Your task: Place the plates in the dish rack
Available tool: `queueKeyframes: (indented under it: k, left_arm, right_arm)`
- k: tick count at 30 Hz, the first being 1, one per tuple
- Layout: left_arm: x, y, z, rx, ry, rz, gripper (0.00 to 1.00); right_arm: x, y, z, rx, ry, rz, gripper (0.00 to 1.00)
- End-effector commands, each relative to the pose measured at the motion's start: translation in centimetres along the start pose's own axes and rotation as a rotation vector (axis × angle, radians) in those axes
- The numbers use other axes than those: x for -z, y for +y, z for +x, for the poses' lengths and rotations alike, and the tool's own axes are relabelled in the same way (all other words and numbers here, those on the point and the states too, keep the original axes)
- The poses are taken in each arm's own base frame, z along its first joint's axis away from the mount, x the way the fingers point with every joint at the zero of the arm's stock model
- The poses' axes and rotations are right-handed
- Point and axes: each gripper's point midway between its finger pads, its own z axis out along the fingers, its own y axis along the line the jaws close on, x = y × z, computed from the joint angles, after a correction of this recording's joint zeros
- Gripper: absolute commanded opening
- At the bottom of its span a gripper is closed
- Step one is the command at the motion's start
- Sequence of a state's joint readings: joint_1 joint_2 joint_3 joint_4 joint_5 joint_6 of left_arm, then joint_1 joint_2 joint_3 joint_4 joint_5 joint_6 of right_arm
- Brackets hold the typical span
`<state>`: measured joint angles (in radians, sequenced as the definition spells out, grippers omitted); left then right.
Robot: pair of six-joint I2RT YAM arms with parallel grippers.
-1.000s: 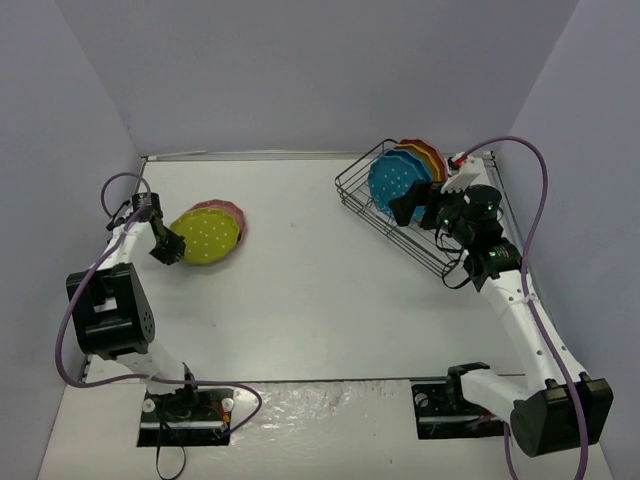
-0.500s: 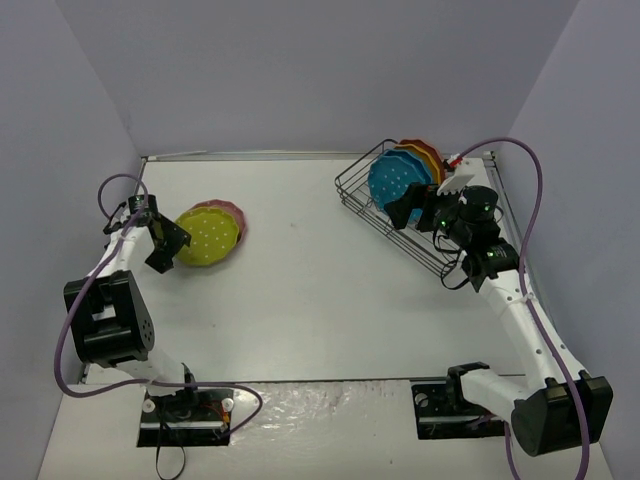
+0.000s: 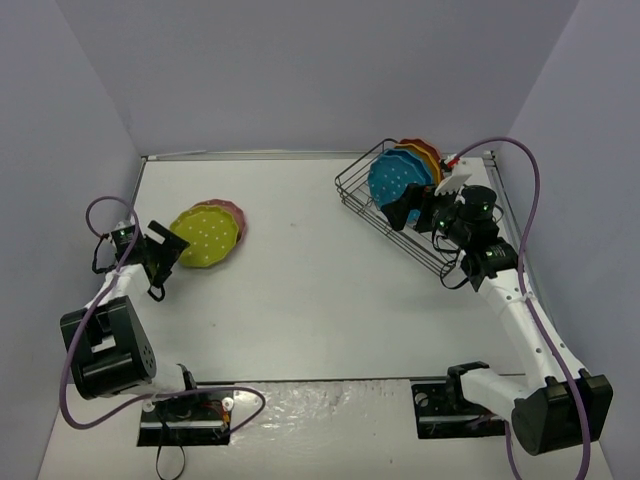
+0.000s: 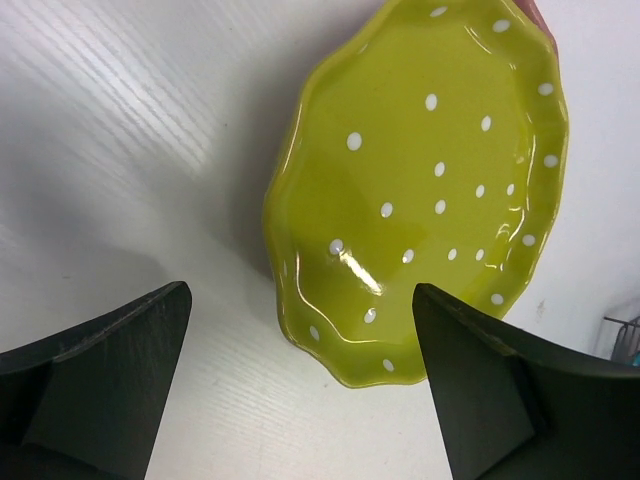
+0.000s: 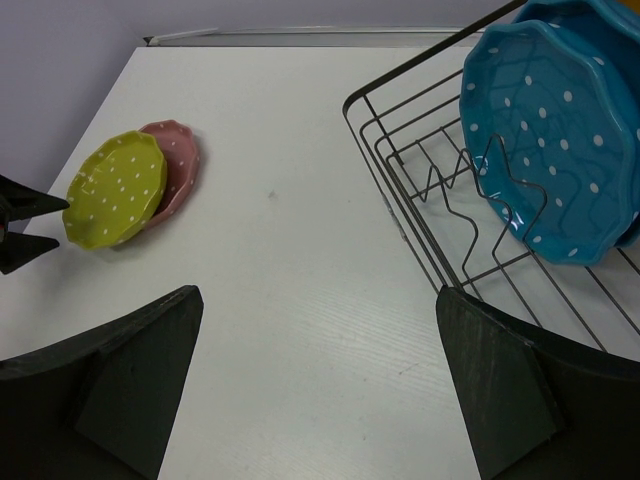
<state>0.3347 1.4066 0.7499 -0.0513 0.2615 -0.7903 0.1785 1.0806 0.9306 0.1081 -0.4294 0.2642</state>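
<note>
A lime green plate (image 3: pixel 205 238) lies on a pink plate (image 3: pixel 233 212) at the table's left; both also show in the right wrist view, green (image 5: pixel 115 188) and pink (image 5: pixel 180 160). My left gripper (image 3: pixel 168 262) is open and empty, its jaws just short of the green plate's near rim (image 4: pixel 420 190). The black wire dish rack (image 3: pixel 350 180) stands at the back right and holds two teal blue plates (image 3: pixel 398 180), an orange plate (image 3: pixel 420 162) and a reddish plate (image 3: pixel 428 148) upright. My right gripper (image 3: pixel 415 212) is open and empty beside the rack's left wall (image 5: pixel 400 170), near the teal plates (image 5: pixel 555 140).
Grey walls close in the table on three sides. The zigzag divider (image 5: pixel 470 215) in front of the teal plates holds nothing. A corner of the rack (image 4: pixel 622 335) shows far off in the left wrist view. Cables loop beside both arms.
</note>
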Motion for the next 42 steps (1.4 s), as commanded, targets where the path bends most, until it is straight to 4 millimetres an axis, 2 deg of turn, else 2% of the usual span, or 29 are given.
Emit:
queueKeyframes:
  k: [1,4,9,15,25,28,31,35,38,42]
  left_arm:
    - [-0.1,-5.6,-3.0,-0.022,-0.093,0.289,0.9]
    - [-0.6,-6.2,-3.5,-0.02,-0.123,0.341,0.9]
    - [-2.0,-5.6,-3.4,0.006,-0.117,0.342,0.91]
    - [-3.7,-4.3,-2.2,0.052,-0.079,0.326,0.9]
    - [-5.0,-3.5,-1.2,0.11,-0.052,0.338,0.82]
    - [-5.1,-3.5,-0.8,0.13,-0.041,0.345,0.71]
    - [-5.0,-3.4,-0.7,0.148,-0.042,0.353,0.52]
    - [-4.1,-3.8,-0.7,0.164,-0.042,0.37,0.34]
    - [-3.2,-4.1,-1.0,0.16,-0.048,0.374,0.27]
    - [-1.3,-5.1,-1.9,0.126,-0.074,0.391,0.23]
  right_arm:
    - [-0.1,1.4,-1.8,0.034,-0.061,-0.058,1.0]
    - [-0.1,1.5,-1.8,0.031,-0.059,-0.063,1.0]
    - [0.3,1.6,-1.9,0.036,-0.069,-0.064,1.0]
    - [0.5,1.6,-1.8,0.041,-0.072,-0.062,1.0]
    - [0.6,1.6,-1.7,0.041,-0.073,-0.062,1.0]
    - [0.7,1.5,-1.5,0.04,-0.07,-0.06,1.0]
    - [0.7,1.5,-1.4,0.04,-0.068,-0.06,1.0]
    - [0.7,1.6,-1.4,0.038,-0.068,-0.064,1.0]
    - [0.7,1.8,-1.5,0.037,-0.069,-0.067,1.0]
    - [0.6,2.1,-1.8,0.041,-0.071,-0.075,1.0]
